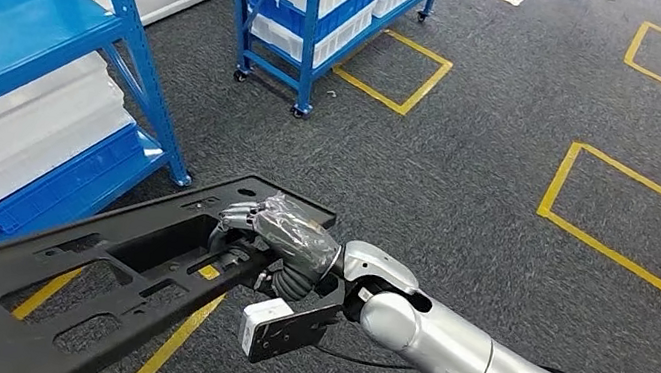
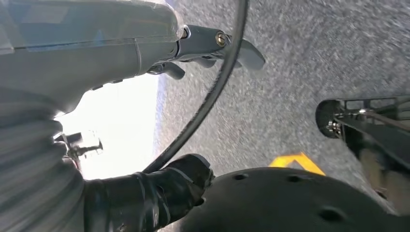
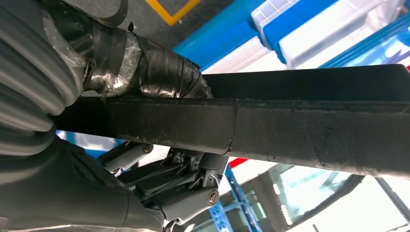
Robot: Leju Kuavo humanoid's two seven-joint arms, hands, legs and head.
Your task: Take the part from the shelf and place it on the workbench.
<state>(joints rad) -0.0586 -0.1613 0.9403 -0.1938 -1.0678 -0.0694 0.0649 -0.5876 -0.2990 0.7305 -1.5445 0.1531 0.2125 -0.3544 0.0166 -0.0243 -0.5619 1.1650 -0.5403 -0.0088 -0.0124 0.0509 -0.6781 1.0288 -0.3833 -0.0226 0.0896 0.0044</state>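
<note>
The long black part (image 1: 90, 268) hangs above the grey floor (image 1: 514, 156), held at one end by the right hand (image 1: 283, 234), fingers over the top and thumb underneath. The left hand (image 2: 96, 53) hangs open with nothing in it. Blue shelves (image 1: 19, 23) stand beside.

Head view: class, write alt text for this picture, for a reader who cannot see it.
The robot's right hand grips a long black perforated part, held above grey carpet marked with yellow tape squares. Blue shelving with white and blue bins stands at the left, and a wheeled blue rack holding white crates stands farther back.
</note>
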